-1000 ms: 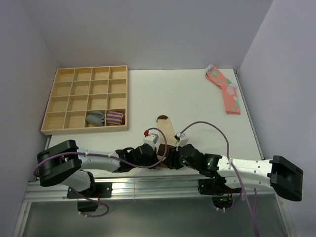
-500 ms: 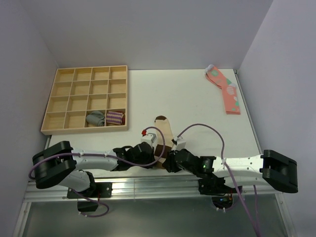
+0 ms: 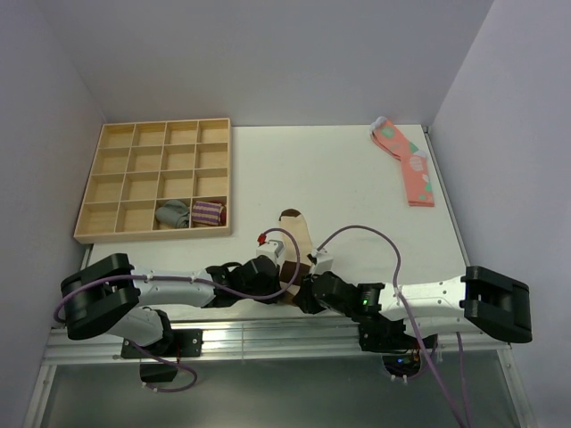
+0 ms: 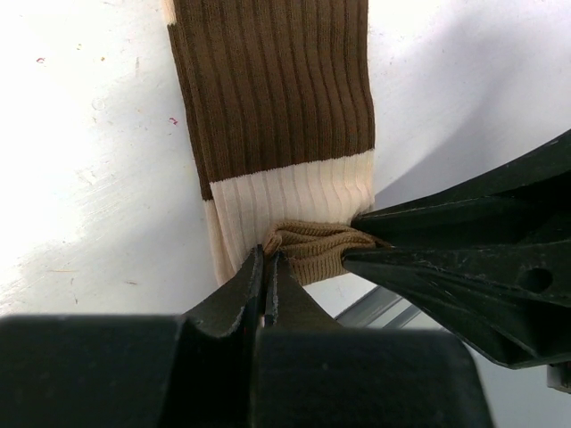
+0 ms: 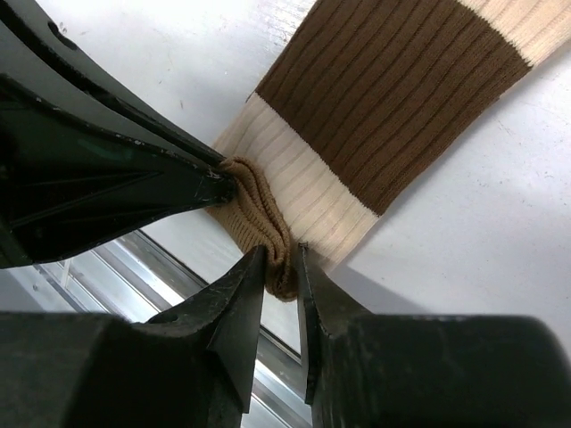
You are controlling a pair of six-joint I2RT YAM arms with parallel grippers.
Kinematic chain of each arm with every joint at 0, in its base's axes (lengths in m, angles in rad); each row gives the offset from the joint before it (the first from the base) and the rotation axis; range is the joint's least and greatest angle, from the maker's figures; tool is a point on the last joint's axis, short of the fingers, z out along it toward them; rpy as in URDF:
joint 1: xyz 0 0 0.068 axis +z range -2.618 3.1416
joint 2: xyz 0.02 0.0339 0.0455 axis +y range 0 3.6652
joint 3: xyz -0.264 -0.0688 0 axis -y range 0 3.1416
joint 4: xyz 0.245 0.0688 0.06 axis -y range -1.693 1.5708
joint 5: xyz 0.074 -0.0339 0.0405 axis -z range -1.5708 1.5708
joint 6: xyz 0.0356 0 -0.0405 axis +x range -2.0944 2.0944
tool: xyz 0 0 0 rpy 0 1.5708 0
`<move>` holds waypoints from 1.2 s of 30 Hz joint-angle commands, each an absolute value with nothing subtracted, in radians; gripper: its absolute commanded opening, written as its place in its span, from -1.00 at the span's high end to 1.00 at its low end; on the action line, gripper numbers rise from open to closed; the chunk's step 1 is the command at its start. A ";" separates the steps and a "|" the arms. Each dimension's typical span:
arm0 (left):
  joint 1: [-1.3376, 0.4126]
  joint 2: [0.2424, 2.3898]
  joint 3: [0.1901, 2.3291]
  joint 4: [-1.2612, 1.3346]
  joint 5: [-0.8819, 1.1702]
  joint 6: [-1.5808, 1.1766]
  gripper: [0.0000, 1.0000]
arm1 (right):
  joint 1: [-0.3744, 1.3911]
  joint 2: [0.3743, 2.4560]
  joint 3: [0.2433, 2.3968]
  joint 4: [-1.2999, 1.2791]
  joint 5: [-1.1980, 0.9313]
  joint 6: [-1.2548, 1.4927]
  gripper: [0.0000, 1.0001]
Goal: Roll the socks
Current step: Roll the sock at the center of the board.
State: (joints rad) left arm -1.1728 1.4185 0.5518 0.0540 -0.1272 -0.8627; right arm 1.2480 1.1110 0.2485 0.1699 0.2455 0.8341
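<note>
The beige socks [image 3: 298, 239] with dark brown bands lie stacked near the table's front edge, toe pointing away. Their tan cuff [image 4: 314, 248] is bunched up at the near end, also seen in the right wrist view [image 5: 263, 218]. My left gripper [image 4: 268, 264] is shut on the left side of that cuff; it sits at the sock's near end in the top view [image 3: 278, 278]. My right gripper [image 5: 282, 259] is closing on the cuff's right side, facing the left one [image 3: 308, 283]. The two grippers almost touch.
A wooden compartment tray [image 3: 153, 181] stands at the back left, holding a grey rolled sock [image 3: 173, 214] and a purple-striped one [image 3: 208, 212]. Pink socks with green spots [image 3: 407, 160] lie at the back right. The metal table rail [image 3: 268, 334] runs just below the grippers.
Both grippers have stayed close together at the sock's cuff. The right arm has stretched lower and flatter along the front edge. The cuff is now bunched.
</note>
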 commanded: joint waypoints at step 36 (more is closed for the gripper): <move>-1.367 1.177 0.193 0.655 -0.532 -0.713 0.04 | 0.904 1.333 0.437 -0.074 -0.320 0.799 0.79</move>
